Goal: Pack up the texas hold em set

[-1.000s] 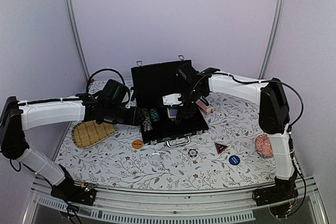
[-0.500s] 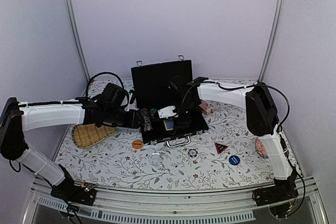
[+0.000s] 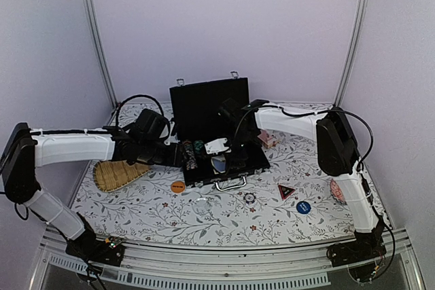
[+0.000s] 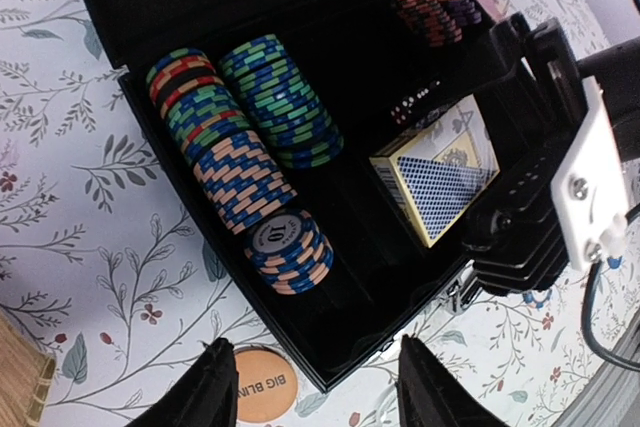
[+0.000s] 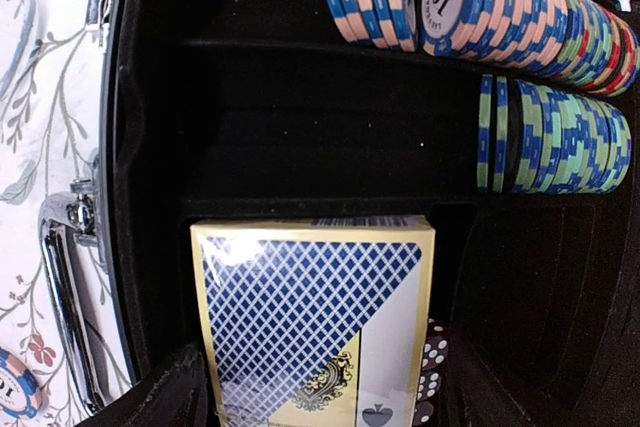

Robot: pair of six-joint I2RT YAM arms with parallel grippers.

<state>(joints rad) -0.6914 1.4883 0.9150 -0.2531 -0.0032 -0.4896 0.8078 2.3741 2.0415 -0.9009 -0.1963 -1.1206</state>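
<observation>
The black case [image 3: 204, 103] of the texas hold em set lies open, lid upright. Rows of blue-and-peach chips [image 4: 240, 157] and green chips [image 4: 285, 97] fill its left slots, seen as chips [image 5: 520, 17] in the right wrist view. A blue-backed card deck [image 5: 310, 337] stands tilted in a middle slot over red dice [image 5: 432, 367]. My right gripper [image 5: 320, 397] straddles the deck, open, with a gap on one side. My left gripper [image 4: 320, 392] hovers open over the case's front corner, holding nothing.
An orange "BIG BLIND" disc [image 4: 265, 387] lies by the case corner. On the floral cloth sit a woven straw tray [image 3: 115, 173], a red patterned bowl [image 3: 340, 188], a triangular marker [image 3: 286, 191], a blue disc [image 3: 303, 206] and a pink box [image 3: 267, 139]. The silver handle [image 5: 65, 287] faces front.
My right arm swung left and down into the case with the deck, and its jaws have widened off the deck. The left arm has barely moved.
</observation>
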